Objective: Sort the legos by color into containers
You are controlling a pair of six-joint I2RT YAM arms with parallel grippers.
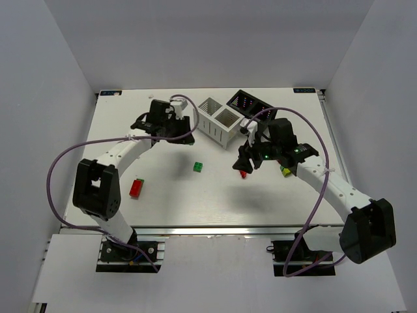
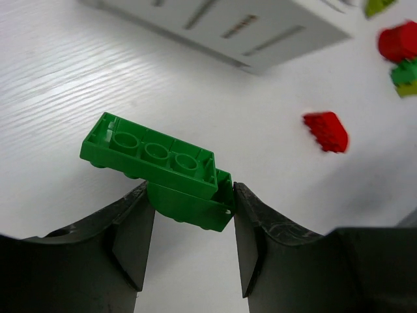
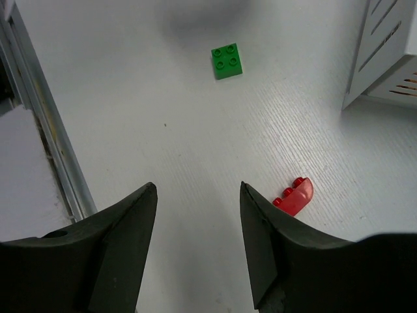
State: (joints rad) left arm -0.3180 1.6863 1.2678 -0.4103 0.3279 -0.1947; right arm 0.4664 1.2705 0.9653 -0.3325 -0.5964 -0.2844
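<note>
The white table carries a white bin and a black bin side by side near its far edge. The left gripper is clenched on two stacked green long bricks, tilted, near the white bin. The right gripper is released and holds nothing, with a red curved brick just beside one finger and a green square brick lying well apart.

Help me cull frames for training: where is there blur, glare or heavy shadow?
Left wrist: green bricks sharp, white bin and red brick behind blurred. Right wrist: crisp, soft shadow above the small green brick. Top external: even light, faint shadows on the table, no glare.
</note>
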